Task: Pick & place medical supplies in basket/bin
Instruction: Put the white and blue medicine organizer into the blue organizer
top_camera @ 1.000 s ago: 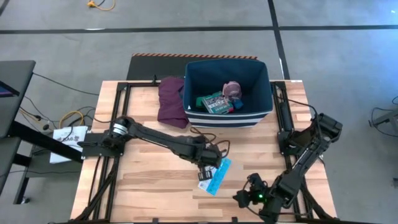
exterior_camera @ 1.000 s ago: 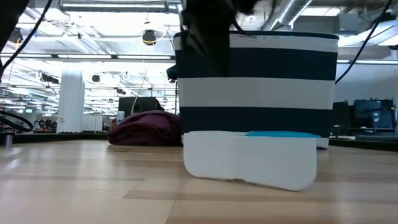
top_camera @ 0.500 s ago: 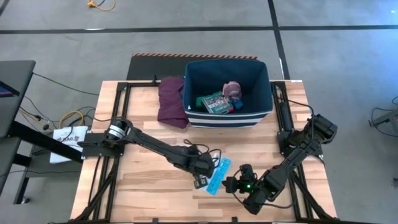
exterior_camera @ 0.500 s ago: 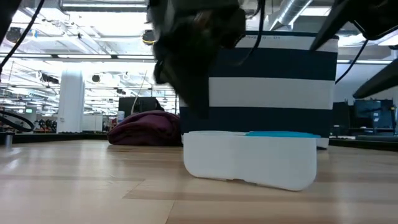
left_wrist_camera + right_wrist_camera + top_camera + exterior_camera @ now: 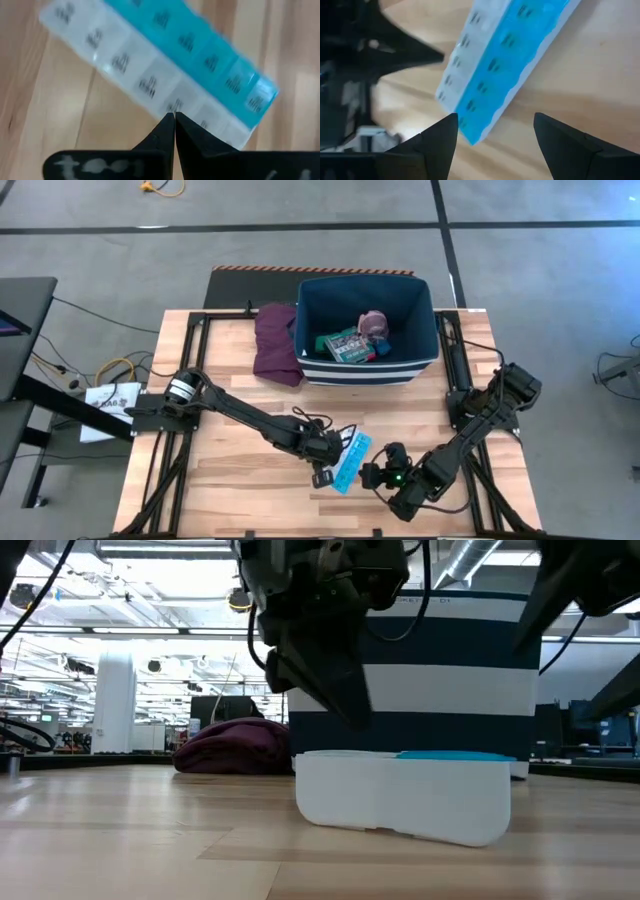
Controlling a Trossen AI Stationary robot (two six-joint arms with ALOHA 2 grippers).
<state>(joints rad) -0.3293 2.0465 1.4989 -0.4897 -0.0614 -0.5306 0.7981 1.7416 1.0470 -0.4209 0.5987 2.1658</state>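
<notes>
The blue-white pill strip [image 5: 350, 461] lies flat on the wooden table, near the near edge, and fills the middle of the low view [image 5: 400, 795]. My left gripper [image 5: 325, 471] is shut and hovers just above the strip's left side [image 5: 174, 116]; the low view shows a gap beneath its fingers [image 5: 350, 715]. My right gripper [image 5: 372, 473] is open beside the strip's right side, with its fingers spread before the strip's end [image 5: 496, 117]. The navy bin [image 5: 420, 345] stands at the far side and holds a green-red box [image 5: 345, 345], a pink roll [image 5: 373, 325] and a blue block.
A maroon folded cloth [image 5: 275, 340] lies left of the bin, seen also in the low view [image 5: 235, 748]. Dark frame rails run along the table's left [image 5: 185, 380] and right [image 5: 455, 370] sides. Bare wood lies between the bin and the pill strip.
My left gripper has moved toward the near edge and come down to just over the pill strip. My right gripper has moved a little leftward and away from the near edge, up to the strip's right side. The strip has stayed in place.
</notes>
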